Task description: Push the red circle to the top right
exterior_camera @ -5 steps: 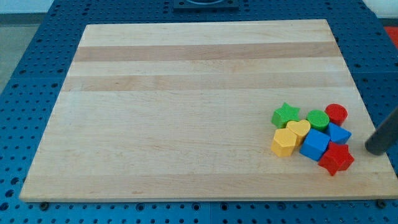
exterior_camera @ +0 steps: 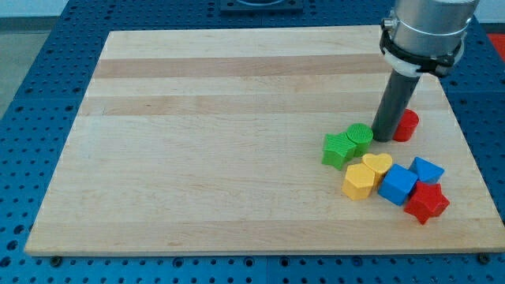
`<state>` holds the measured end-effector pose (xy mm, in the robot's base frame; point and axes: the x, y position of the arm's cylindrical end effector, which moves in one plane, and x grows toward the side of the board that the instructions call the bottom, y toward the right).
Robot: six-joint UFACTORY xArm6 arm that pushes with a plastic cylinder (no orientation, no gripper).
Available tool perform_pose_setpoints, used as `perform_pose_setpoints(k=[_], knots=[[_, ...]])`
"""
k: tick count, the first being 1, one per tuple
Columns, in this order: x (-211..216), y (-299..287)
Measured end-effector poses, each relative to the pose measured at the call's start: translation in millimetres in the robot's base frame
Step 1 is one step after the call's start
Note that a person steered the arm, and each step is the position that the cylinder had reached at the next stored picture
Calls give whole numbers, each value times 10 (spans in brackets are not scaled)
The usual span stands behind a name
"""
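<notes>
My tip [exterior_camera: 384, 138] has come in from the right edge and now sits between the red circle [exterior_camera: 407, 125], touching its right, and the green circle [exterior_camera: 360, 136] on its left. It has no jaws, so it grips nothing. The red circle has slid up, out of the pile. Bare board [exterior_camera: 237, 87] lies above, open to the top right corner.

Robotics lab, blue perforated bench [exterior_camera: 47, 95], wooden board [exterior_camera: 221, 158]

A pale wooden desk [exterior_camera: 237, 158] with lengthwise grain bands fills most of the view. Around it lies a blue perforated base [exterior_camera: 39, 95] dotted with regular holes. Lighting is even and soft.
</notes>
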<state>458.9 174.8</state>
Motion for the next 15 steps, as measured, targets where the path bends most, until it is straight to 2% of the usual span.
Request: perform_pose_setpoints(k=[2, 4, 5, 8, 10, 15], knots=[[153, 194], [70, 636], [-117, 521], [37, 18], [-181, 23], [-399, 334]])
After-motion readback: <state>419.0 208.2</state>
